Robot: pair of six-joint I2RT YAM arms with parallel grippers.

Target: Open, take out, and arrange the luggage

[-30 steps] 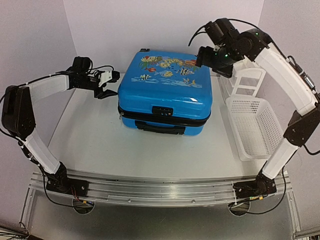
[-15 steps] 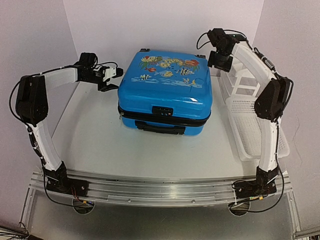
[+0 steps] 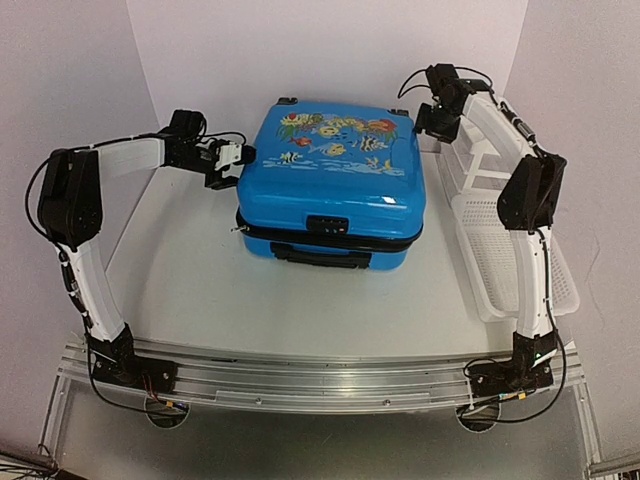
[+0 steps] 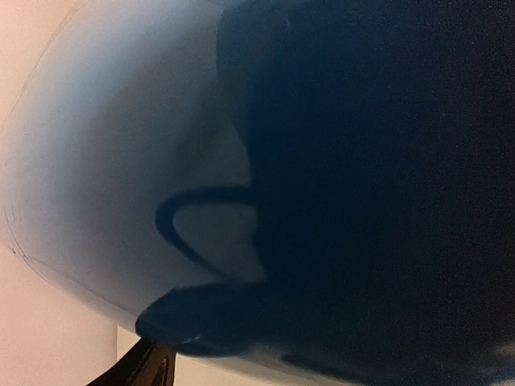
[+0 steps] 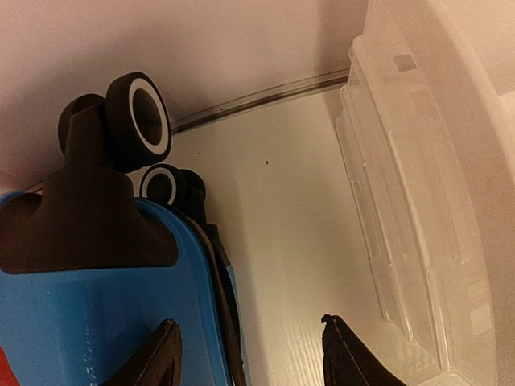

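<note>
The right arm has folded in from its wide, raised pose, so its forearm stands nearly upright and the right gripper (image 3: 428, 122) sits low at the suitcase's far right corner. The left gripper (image 3: 238, 160) has edged in toward the suitcase's left side. The suitcase (image 3: 330, 185) lies where it did.

It lies flat in the middle of the table (image 3: 190, 290), print side up, lid shut, with the handle (image 3: 318, 257) facing 6 o'clock and the wheels (image 5: 138, 121) at the 12 o'clock end. The left gripper is at about 10 o'clock from it, right against the shell. Its wrist view is filled by blurred blue, and I cannot tell whether its fingers are spread or pressed together.

The right gripper is at about 1 o'clock. Its fingertips (image 5: 338, 354) stand apart, one over the blue shell and one over the table, with the suitcase's black edge between them. Whether either touches it I cannot tell.

The basket (image 3: 520, 260) lies at 3 o'clock, just beside the suitcase.
</note>
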